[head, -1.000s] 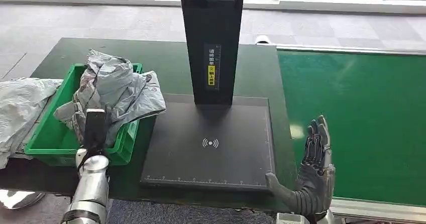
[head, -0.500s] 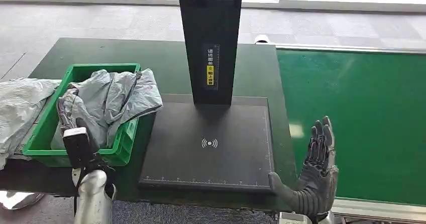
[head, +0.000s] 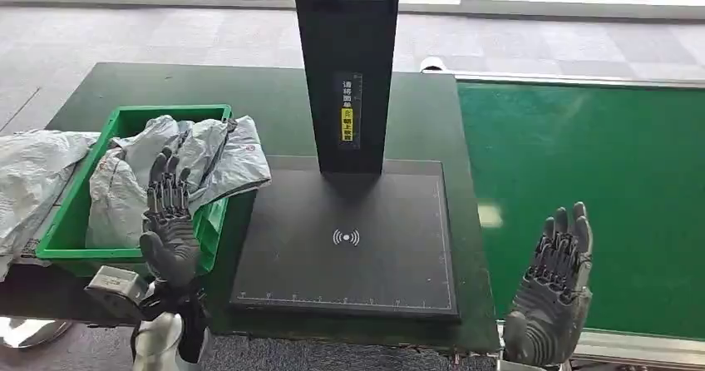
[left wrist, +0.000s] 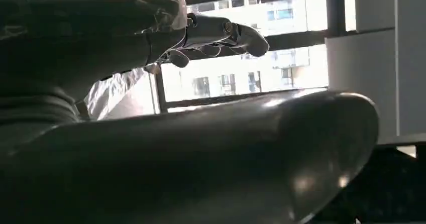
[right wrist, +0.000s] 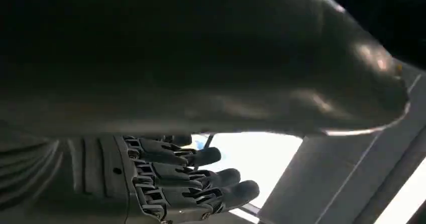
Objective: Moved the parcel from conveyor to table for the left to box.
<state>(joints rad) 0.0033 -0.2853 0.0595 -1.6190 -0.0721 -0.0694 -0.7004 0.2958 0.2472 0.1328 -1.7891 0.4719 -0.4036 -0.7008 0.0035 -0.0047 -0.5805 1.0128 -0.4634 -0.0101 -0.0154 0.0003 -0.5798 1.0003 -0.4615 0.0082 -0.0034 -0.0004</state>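
1. Parcel (head: 179,167): grey plastic mailer, crumpled, lying in the green bin (head: 79,250) at the left end of the counter (head: 266,105), one flap draped over the bin's right wall toward the black scanner pad (head: 349,242). Touched by neither robot hand.
2. Left robot hand (head: 169,221): raised at the near right corner of the bin, fingers apart and upright, empty. Seen in front of the parcel from the head view; whether it touches the plastic cannot be told.
3. Right robot hand (head: 555,292): held up at the near edge of the green conveyor (head: 599,180), fingers spread, empty.
4. Conveyor belt: bare green where it shows, no parcel waiting on it.
5. Scanner pad: nothing lying on it, black post (head: 349,63) standing at its back.
6. More grey plastic wrap (head: 33,180) heaped outside the bin at the far left edge.
7. Judged stage: transfer from conveyor to counter done, boxing done as well, with the parcel settled in the bin and both robot hands free.
8. Left to do, as a guess: at most tucking the hanging flap inside the bin and drawing both arms back to rest.
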